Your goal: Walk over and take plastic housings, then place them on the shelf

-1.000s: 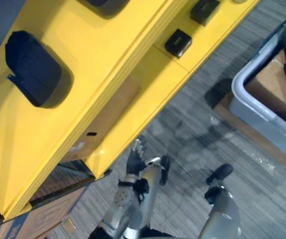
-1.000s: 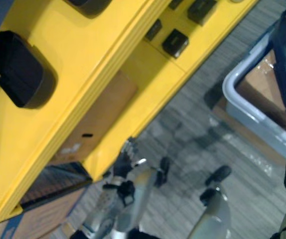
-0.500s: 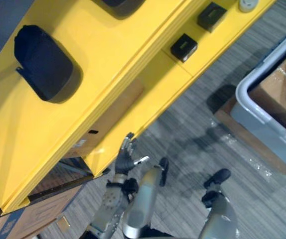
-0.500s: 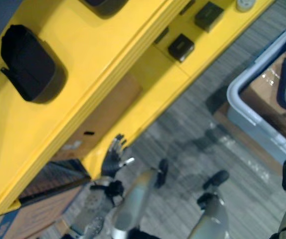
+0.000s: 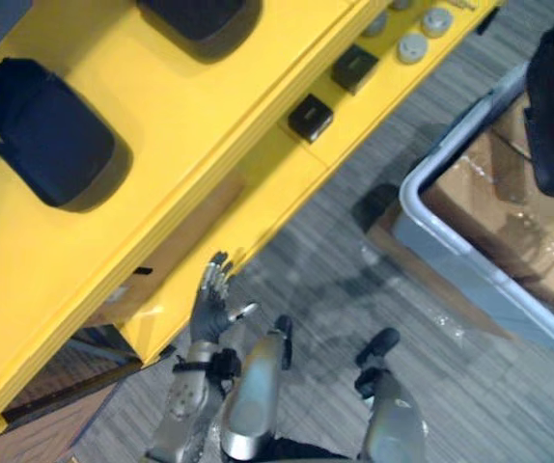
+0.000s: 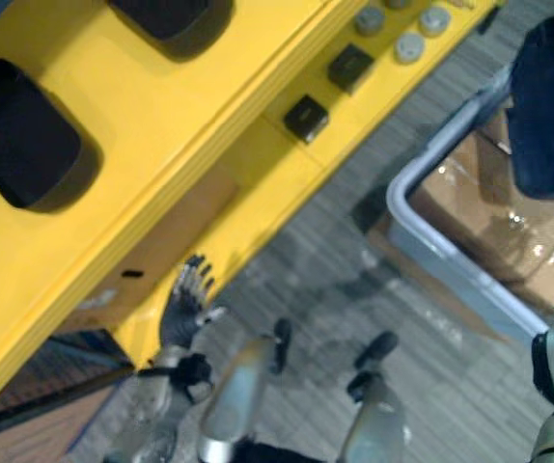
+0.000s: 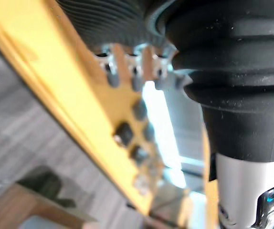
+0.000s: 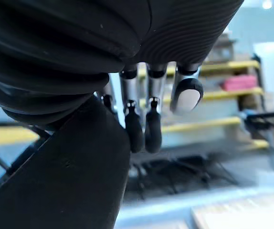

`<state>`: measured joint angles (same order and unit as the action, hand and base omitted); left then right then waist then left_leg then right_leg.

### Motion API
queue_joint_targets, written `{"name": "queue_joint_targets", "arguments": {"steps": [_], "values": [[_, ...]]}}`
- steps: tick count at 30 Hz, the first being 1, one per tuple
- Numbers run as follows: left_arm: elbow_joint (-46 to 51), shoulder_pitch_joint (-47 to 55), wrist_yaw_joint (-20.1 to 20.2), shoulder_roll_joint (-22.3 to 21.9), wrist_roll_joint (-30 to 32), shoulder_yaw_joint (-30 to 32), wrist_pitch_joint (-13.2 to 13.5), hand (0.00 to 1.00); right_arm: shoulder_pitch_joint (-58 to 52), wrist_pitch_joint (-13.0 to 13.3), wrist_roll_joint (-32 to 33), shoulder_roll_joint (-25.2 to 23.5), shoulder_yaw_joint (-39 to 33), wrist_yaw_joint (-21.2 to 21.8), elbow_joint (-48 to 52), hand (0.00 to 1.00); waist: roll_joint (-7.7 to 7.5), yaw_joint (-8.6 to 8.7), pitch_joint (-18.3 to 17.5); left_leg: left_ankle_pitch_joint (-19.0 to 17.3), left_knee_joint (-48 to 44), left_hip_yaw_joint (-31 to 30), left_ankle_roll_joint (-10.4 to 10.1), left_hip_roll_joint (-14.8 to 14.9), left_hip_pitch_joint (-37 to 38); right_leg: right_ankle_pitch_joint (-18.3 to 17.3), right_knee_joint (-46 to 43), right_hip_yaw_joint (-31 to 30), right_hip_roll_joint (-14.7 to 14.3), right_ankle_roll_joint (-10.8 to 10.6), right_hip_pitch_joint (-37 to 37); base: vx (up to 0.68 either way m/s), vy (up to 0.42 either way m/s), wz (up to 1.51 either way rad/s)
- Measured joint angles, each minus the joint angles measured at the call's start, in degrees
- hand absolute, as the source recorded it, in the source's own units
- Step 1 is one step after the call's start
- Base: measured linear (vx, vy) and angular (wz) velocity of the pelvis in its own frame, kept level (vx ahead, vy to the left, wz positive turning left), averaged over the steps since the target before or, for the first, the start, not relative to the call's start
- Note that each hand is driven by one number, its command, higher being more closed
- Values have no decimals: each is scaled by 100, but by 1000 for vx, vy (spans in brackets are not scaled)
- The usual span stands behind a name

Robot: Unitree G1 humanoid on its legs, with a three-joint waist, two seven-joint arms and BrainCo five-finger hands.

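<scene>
Over the grey bin (image 6: 422, 241), a plastic housing (image 6: 550, 106) is clasped against the fingers (image 8: 133, 129) of the right hand (image 8: 152, 125); the left hand (image 5: 209, 304) is spread, released, beside the shelf (image 5: 161, 125) edge.

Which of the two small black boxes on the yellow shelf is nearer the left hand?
The black box lying lower along the yellow shelf, toward the left hand; the other box sits farther off, beside the grey round parts.

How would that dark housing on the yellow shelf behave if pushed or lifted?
Probably stiff: the dark housing has a moulded, rounded shell shape. It lies flat on the yellow shelf, so it should slide, not roll. Likely light: the right hand alone holds a similar housing.
</scene>
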<state>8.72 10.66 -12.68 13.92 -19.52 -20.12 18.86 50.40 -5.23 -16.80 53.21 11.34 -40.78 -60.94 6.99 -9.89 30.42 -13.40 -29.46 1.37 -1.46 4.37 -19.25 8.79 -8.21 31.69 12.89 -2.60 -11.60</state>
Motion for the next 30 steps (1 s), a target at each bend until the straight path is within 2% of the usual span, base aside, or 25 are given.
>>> {"name": "queue_joint_targets", "arguments": {"steps": [1,3,4,5,6,8,9,12,14,16,21,27,30], "values": [[32,-1,39,36,29,-15,-1,0,-96,37,-44,-34,0,-76,166,100,-56,1,-5,9,41,49,-16,20,48,-11,1,-30,-14,16,2,5,-35,-24],[111,-27,247,135,-17,-50,-39,0,-549,169,-256,-163,-109,-340,868,100,-198,146,-20,61,212,65,-71,55,320,-27,32,-54,-61,38,178,14,-31,-10],[113,-46,296,146,-56,-56,-61,0,-688,176,-297,-227,-163,-406,1051,100,-249,161,-53,67,273,84,-81,64,378,-35,39,-73,-73,45,203,5,-34,-8],[112,-111,389,144,-114,-78,-132,0,-960,213,-391,-401,-281,-547,1378,100,-368,229,-147,82,357,103,-104,78,463,-55,98,-92,-105,47,267,-1,-36,-12],[105,-234,489,145,-316,-91,-288,0,-1222,248,-488,-599,-406,-672,1703,100,-500,298,-248,94,426,126,-125,93,525,-69,134,-109,-132,44,300,-4,-39,-11],[48,-433,597,140,-588,-131,-504,0,-1613,278,-622,-822,-555,-804,2244,100,-644,346,-348,99,508,221,-137,111,651,-73,202,-179,-180,45,364,-5,-18,-17],[-48,-591,697,117,-913,-156,-724,0,-1927,292,-777,-1030,-667,-851,2757,100,-749,425,-501,98,565,265,-140,118,719,-73,234,-220,-203,44,387,0,-7,-19],[-419,-905,744,-70,-1405,-252,-1183,0,-2728,394,-1221,-1485,-817,-919,4007,100,-897,599,-931,116,810,471,-166,144,1019,-57,363,-378,-236,23,502,41,13,-27],[-604,-1090,742,-215,-1586,-323,-1388,0,-3161,534,-1495,-1737,-861,-921,4735,100,-913,698,-1247,115,1013,660,-168,143,1267,-44,465,-539,-254,-11,582,54,39,-43],[-716,-1269,739,-370,-1832,-361,-1470,0,-3430,736,-1679,-1952,-895,-921,5214,100,-905,793,-1491,118,1160,790,-172,145,1433,-11,571,-670,-288,-48,635,58,32,-36],[-1127,-1809,668,-697,-2158,-349,-1607,0,-3720,1347,-1841,-2438,-1031,-921,5897,100,-869,1047,-1820,131,1457,1100,-196,149,1889,79,820,-953,-387,-81,869,33,25,-31],[-1279,-1982,460,-890,-2290,-99,-1673,0,-3919,1841,-2000,-2842,-1005,-781,6137,100,-814,1076,-2004,135,1636,1323,-202,86,2139,241,1112,-1148,-409,-122,1046,-23,32,-18],[-1279,-1979,441,-878,-2268,75,-1644,0,-4042,1901,-2006,-2967,-923,-673,6136,100,-814,1061,-2033,133,1697,1330,-194,42,2228,316,1277,-1151,-401,-143,1169,-55,36,-3]]}}
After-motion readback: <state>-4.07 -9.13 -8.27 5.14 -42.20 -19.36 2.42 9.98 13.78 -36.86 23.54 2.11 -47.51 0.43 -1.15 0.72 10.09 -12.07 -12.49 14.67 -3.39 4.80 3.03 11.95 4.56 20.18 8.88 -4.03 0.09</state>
